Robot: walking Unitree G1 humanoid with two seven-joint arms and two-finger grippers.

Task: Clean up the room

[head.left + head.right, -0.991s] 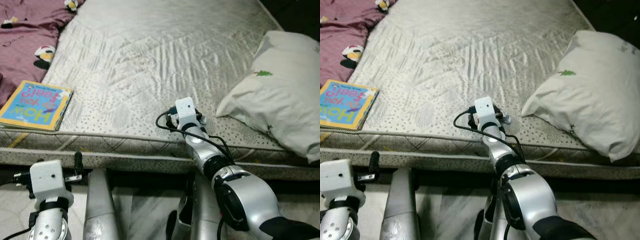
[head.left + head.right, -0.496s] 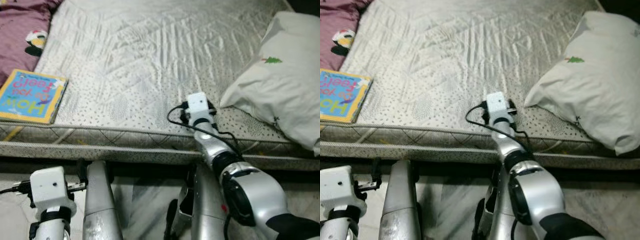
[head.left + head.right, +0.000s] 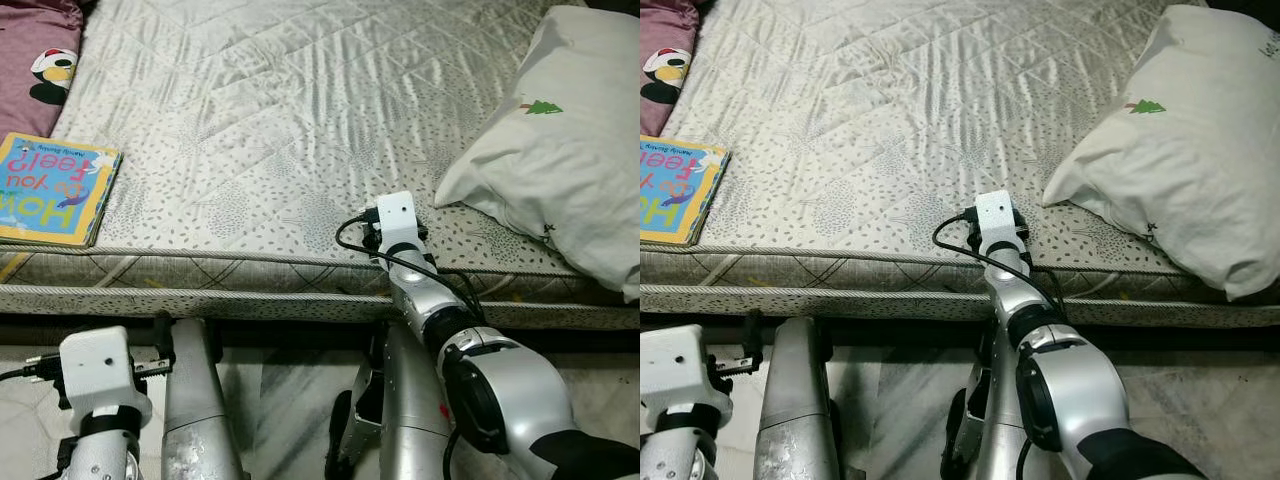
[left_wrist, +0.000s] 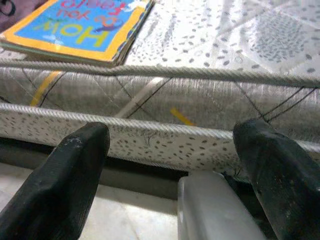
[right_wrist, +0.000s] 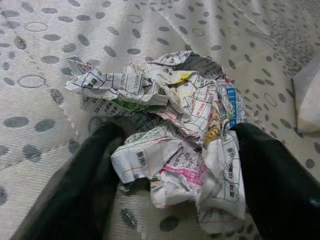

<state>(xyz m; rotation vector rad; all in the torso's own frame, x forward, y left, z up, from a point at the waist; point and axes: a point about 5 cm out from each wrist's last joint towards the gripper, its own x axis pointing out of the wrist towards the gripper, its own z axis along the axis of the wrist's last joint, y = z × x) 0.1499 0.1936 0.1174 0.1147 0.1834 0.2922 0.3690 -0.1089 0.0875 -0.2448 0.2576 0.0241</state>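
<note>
Two fingers [image 5: 280, 180] — crumpled newspaper [image 5: 175, 135] between

This is a bedroom in a home. A big bed [image 3: 300, 110] with a bare gray spotted mattress takes up most of the room. A soft white pillow [image 3: 560, 160] with a little green tree lies at its right edge. A kids' picture book [image 3: 55, 190] sits at the near left corner, beside a purple blanket [image 3: 30, 60]. The floor [image 3: 1200, 400] looks like pale stone.
</note>
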